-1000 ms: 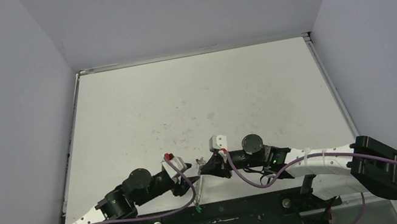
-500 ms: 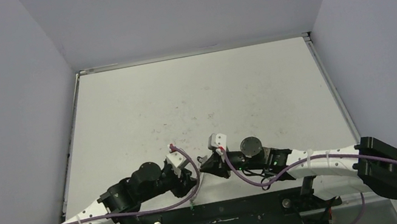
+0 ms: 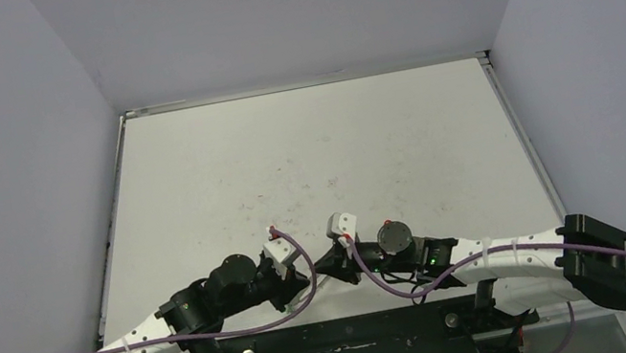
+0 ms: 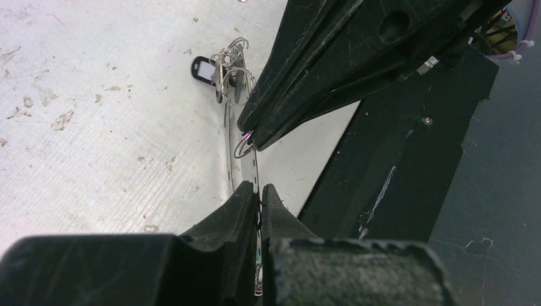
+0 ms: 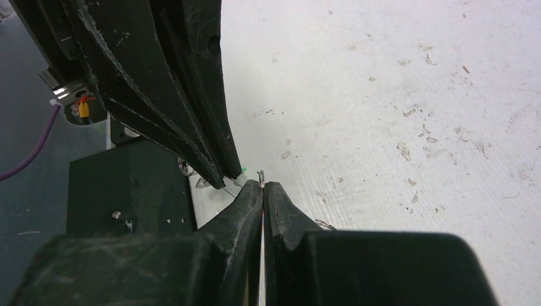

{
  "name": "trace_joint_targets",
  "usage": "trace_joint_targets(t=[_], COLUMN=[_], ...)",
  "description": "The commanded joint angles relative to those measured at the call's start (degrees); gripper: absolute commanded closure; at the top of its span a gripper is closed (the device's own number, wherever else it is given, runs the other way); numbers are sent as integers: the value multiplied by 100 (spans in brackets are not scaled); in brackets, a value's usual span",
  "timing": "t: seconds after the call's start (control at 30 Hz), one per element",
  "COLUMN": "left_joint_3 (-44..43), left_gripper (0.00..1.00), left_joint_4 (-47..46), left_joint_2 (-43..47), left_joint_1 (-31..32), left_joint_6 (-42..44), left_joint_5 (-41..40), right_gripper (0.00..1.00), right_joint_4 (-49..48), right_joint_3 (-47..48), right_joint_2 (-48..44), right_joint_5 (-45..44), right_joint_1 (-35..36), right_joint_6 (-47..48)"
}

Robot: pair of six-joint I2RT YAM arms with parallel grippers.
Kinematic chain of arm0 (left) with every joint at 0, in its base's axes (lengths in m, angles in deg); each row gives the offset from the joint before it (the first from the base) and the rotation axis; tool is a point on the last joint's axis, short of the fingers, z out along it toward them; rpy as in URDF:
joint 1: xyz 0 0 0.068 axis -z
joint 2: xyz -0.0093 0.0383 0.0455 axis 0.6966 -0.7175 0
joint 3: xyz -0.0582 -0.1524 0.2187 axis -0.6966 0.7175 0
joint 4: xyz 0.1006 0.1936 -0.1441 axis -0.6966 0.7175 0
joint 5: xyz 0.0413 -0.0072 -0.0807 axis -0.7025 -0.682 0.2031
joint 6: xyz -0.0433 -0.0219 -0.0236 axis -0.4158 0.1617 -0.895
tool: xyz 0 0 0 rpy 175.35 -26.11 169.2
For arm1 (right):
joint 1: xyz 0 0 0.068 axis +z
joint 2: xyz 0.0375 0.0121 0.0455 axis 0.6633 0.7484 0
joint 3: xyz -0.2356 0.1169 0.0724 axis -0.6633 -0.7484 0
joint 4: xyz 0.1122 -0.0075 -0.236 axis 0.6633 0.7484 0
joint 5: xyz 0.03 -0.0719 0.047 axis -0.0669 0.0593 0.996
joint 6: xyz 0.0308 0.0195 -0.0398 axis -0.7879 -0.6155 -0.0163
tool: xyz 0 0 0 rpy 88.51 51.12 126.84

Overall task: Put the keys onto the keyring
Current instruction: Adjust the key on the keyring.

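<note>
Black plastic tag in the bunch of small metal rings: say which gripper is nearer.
Right. The right gripper is just short of the black plastic tag; the left gripper clamps the thin grey metal strip farther back.

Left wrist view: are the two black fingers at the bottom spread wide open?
No, the fingers of the left gripper are pressed almost together, pinching a thin metal strip between them.
</note>
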Motion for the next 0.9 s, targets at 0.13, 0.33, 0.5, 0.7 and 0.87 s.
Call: trace_joint_targets(t=[0.13, 0.33, 0.5, 0.7, 0.87], left_joint_3=[-91, -21, 164, 392, 623], left_gripper=[100, 100, 83, 63, 61], left_joint_4=[-98, -399, -910, -1412, -1331], left_joint_2=[-65, -89, 34, 509, 1302], left_joint_1=[45, 41, 41, 41, 36], left_joint_6=[45, 37, -15, -33, 145], left_joint_5=[272, 386, 437, 359, -316], right_gripper=[100, 100, 100, 100, 100], right_joint_4=[-772, -1358, -2507, -3650, -3593], right_joint_3=[-25, -307, -775, -1124, -1071], right_joint_2=[28, 124, 425, 777, 693], right_joint_5=[-504, -947, -1150, -1035, -722], right_joint_1=[220, 382, 439, 480, 508], right_joint_6=[-50, 24, -95, -139, 44])
